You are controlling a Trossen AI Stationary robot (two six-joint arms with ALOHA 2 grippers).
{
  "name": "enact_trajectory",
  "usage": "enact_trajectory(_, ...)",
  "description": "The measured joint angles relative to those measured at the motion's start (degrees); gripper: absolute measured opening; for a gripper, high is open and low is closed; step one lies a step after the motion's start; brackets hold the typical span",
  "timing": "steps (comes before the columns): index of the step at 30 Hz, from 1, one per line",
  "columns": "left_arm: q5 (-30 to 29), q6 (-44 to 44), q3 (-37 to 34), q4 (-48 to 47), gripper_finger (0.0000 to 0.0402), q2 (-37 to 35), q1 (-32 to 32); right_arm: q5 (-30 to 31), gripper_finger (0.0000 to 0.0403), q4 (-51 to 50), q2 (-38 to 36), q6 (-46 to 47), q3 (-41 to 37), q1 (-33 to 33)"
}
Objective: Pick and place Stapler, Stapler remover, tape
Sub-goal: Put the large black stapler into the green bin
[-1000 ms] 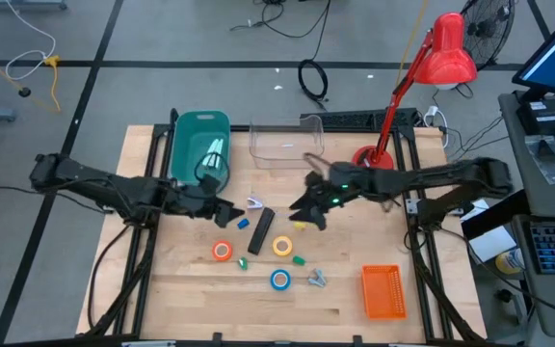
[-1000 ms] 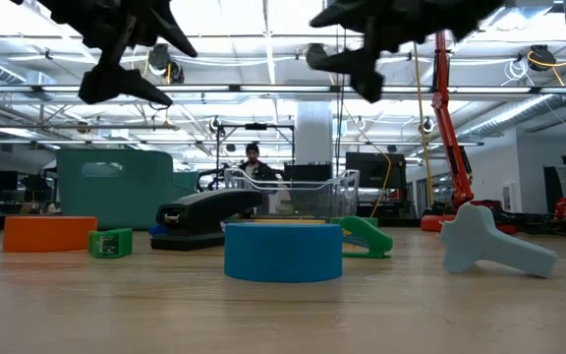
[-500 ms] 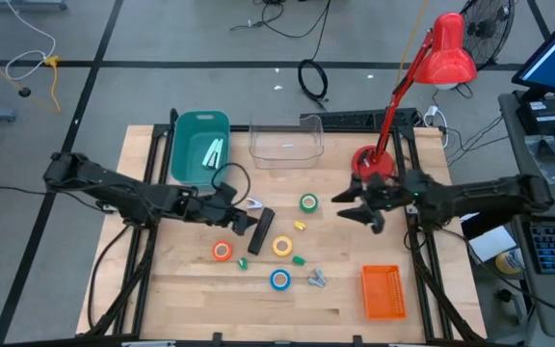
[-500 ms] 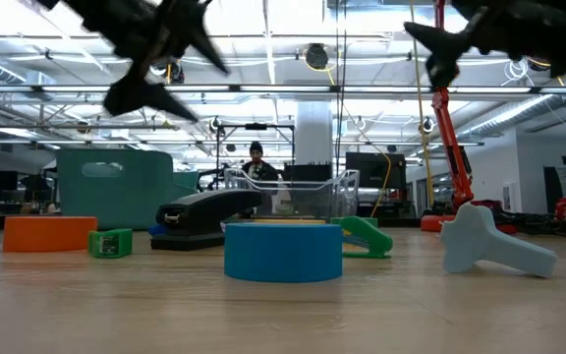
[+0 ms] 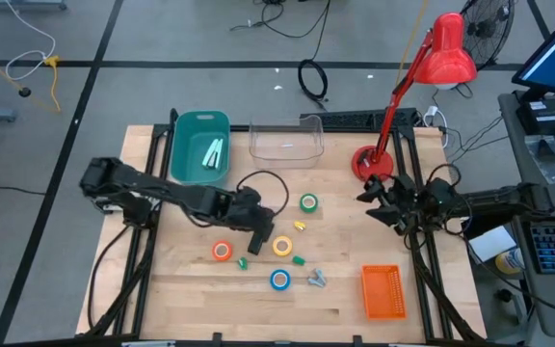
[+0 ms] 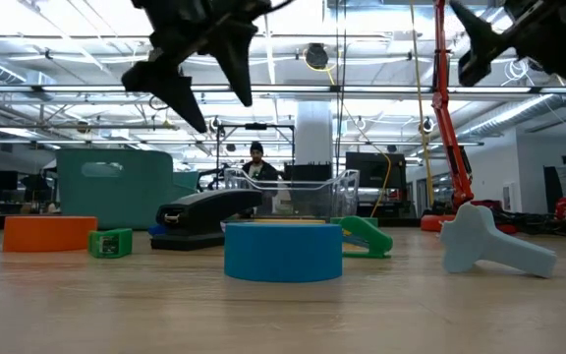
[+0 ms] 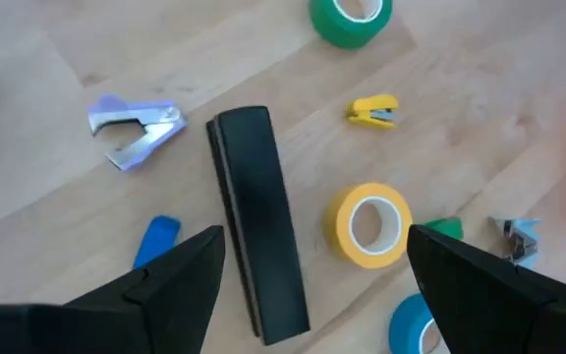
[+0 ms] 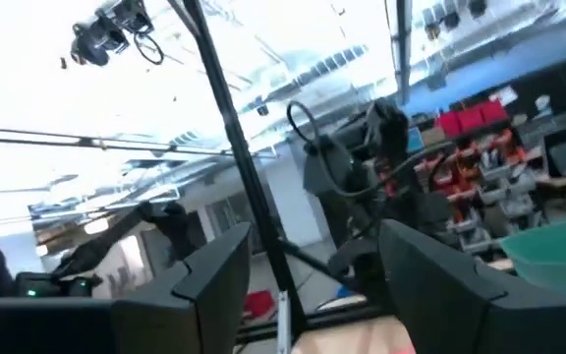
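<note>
The left gripper [image 5: 255, 227] hangs just above the black stapler [image 7: 256, 234], fingers spread wide with nothing between them, apparently lined up to straddle its long, smooth bar-shaped body. The right gripper [image 5: 374, 198] waits over the table's right side near the lamp base [image 5: 365, 160], fingers parted and empty. Around the stapler on the pale wooden table [image 5: 191, 289] lie the ring-shaped tape rolls: green [image 5: 308, 202], yellow [image 5: 282, 247], orange [image 5: 222, 252] and blue [image 5: 279, 280]. The clawed metal staple remover [image 7: 136, 130] lies beside the stapler. The teal bin [image 5: 198, 145] and clear tray [image 5: 285, 143] look like the drop spots.
</note>
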Motion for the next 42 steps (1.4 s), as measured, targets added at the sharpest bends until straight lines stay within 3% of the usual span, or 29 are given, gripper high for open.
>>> enact_trajectory(10,4.11,-2.09,1.65,-2.36,0.0324,4.27,1.74,-5.18,0.0217,-11.52,0.20,7.76,-0.16,-0.02)
enact_trajectory(21,1.19,-2.12,1.65,-2.52,0.0324,4.72,1.87,-5.31,0.0216,-23.66,0.60,4.96,-0.22,-0.02)
enact_trajectory(25,0.47,-2.17,1.65,-2.47,0.0324,4.74,2.38,-2.40,0.0219,-27.40,0.59,2.25,-0.22,0.00)
enact_trajectory(33,-0.30,-2.16,1.65,-1.49,0.0324,6.62,3.40,-2.25,0.0219,-27.57,0.59,0.75,-0.26,0.00)
enact_trajectory(42,2.72,-2.07,1.64,1.75,0.0324,11.48,3.35,-2.22,0.0219,-26.61,0.51,0.29,-0.26,-0.01)
